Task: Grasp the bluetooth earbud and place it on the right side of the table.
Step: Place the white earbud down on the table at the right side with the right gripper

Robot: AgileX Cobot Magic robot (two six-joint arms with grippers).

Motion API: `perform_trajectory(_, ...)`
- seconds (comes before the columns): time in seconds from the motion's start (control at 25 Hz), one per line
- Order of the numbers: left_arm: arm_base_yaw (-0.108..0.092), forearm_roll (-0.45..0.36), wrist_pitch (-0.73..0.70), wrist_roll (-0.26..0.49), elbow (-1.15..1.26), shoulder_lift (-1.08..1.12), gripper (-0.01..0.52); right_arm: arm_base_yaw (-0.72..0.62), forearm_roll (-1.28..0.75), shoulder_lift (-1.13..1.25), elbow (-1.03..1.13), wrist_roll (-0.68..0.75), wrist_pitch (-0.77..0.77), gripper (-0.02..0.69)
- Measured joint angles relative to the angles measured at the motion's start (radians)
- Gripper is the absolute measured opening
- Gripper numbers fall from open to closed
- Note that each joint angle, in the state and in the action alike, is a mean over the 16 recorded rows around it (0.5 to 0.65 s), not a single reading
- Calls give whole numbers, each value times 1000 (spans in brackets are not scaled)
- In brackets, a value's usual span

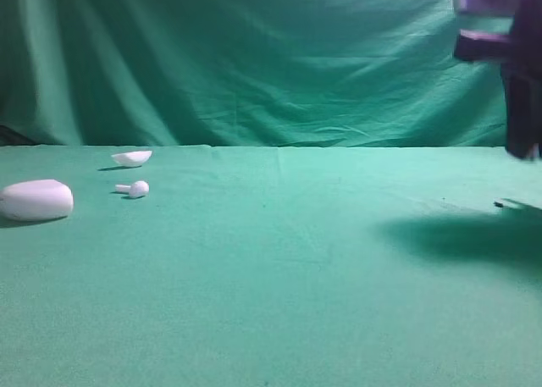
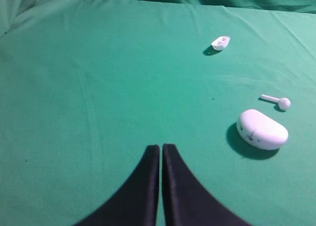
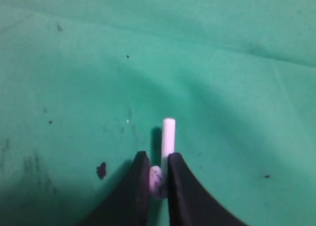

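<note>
My right gripper (image 3: 154, 159) is shut on a bluetooth earbud (image 3: 168, 137): its rounded head sits between the jaws and its white stem sticks out ahead, above the green table (image 3: 237, 87). In the exterior view the right arm (image 1: 517, 65) hangs at the far right, above its shadow; the held earbud is not visible there. A second look-alike earbud (image 1: 135, 188) lies at the left, also in the left wrist view (image 2: 279, 102). My left gripper (image 2: 161, 148) is shut and empty over bare cloth.
A big white oval case (image 1: 35, 200) lies at the far left, also in the left wrist view (image 2: 261, 129). A shallow white shell (image 1: 131, 157) lies behind the second earbud, also in the left wrist view (image 2: 220, 42). Green drape (image 1: 254, 57) closes the back.
</note>
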Motion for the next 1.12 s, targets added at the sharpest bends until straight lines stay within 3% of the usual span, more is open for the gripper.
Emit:
perform_trajectory(0.32, 0, 0, 0, 0, 0, 0, 0, -1, -20, 44, 61, 26, -66, 111)
perform_trajectory(0.88, 0, 0, 0, 0, 0, 0, 0, -3, -29, 7, 43, 46, -16, 421)
perform_trajectory(1.0, 0, 0, 0, 0, 0, 0, 0, -3, -29, -49, 26, 49, 15, 432)
perform_trajectory(1.12, 0, 0, 0, 0, 0, 0, 0, -3, -26, -134, 8, 51, 56, 388)
